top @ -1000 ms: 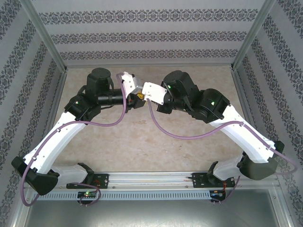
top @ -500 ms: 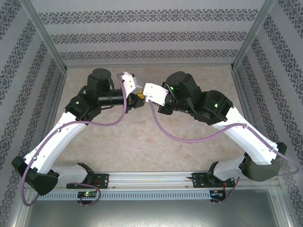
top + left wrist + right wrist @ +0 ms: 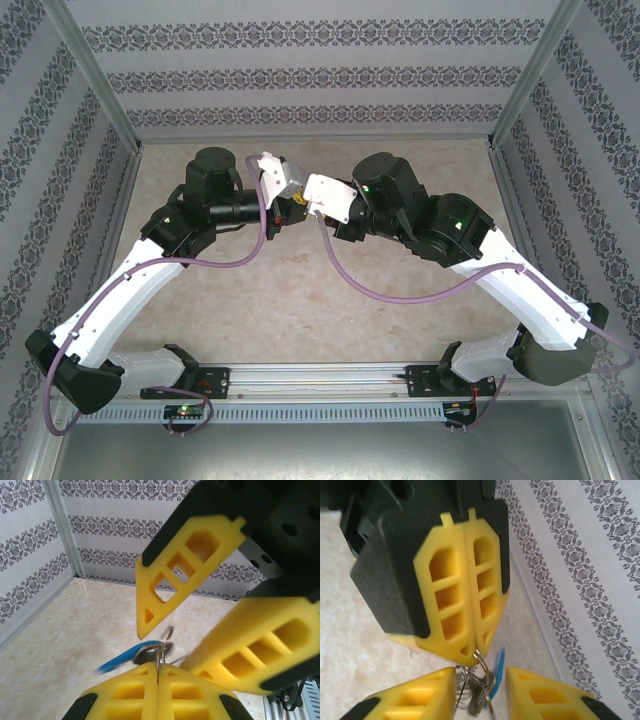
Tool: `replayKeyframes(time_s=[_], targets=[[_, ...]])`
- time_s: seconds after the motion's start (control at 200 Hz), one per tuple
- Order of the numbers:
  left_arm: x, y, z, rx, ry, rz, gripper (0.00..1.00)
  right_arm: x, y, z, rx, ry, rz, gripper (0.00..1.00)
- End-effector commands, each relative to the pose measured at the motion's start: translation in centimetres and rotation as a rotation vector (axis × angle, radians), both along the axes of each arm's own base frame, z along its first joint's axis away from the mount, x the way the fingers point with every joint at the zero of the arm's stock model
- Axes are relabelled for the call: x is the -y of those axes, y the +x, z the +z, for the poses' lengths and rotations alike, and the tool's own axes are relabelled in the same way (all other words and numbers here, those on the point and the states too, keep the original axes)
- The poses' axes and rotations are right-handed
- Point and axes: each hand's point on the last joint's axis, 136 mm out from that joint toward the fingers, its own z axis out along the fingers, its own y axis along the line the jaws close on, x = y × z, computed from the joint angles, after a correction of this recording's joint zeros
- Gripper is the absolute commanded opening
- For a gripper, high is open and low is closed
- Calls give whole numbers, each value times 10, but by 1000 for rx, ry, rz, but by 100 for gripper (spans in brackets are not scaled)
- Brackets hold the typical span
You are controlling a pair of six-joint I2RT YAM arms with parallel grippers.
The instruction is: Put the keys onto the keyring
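- At upper centre of the top view, the two arms meet nose to nose above the surface. I judge they are raised so the small parts hang free and both wrist cameras can see them.
- Left end effector is clenched, its fingers pressed flat together on the keyring. It seems to pinch one of the thin wire rings, so the grey loop dangles just off its tips, steadied for the other arm.
- Right end effector is released, its fingers standing apart on either side of the hanging keyring. This looks like a stance for closing in on it.
- Key, blue-headed, sticks out to the lower left of the loop in the left wrist view. In the right wrist view the key shows as a blue sliver just right of the rings.
- Whether the key is already threaded or only lies against the rings, I cannot tell.
- Judged risk: the rings are thin, so a slight miss would nudge the loop and not catch it.
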Motion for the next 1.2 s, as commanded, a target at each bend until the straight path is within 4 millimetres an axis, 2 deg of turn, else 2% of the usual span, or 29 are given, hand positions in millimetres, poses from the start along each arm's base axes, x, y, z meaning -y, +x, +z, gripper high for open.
replayKeyframes(time_s=[0.0,0.075,0.12,0.22,0.33,0.475,0.57,0.684,0.874,1.194], targets=[[3,-17,27,76,-64,-57,0,4,-10,29,-10,152,10,40],[2,-19,24,82,-45,-72,0,13,-11,37,-91,250,-7,45],[2,-21,22,85,-37,-81,0,24,-5,43,-136,313,-46,47],[1,-25,24,101,-48,-93,0,43,1,52,-239,442,-98,46],[2,-25,28,108,-75,-99,0,52,1,54,-283,517,-103,46],[2,-26,46,105,-183,-117,0,44,-10,48,-325,533,-32,46],[1,-29,63,104,-266,-148,0,34,-21,52,-352,574,54,46],[-2,-32,79,102,-338,-175,0,27,-25,55,-374,598,104,45],[-4,-34,90,100,-405,-190,0,20,-26,58,-392,606,145,41],[-4,-38,98,80,-463,-241,0,12,-33,83,-371,654,230,42]])
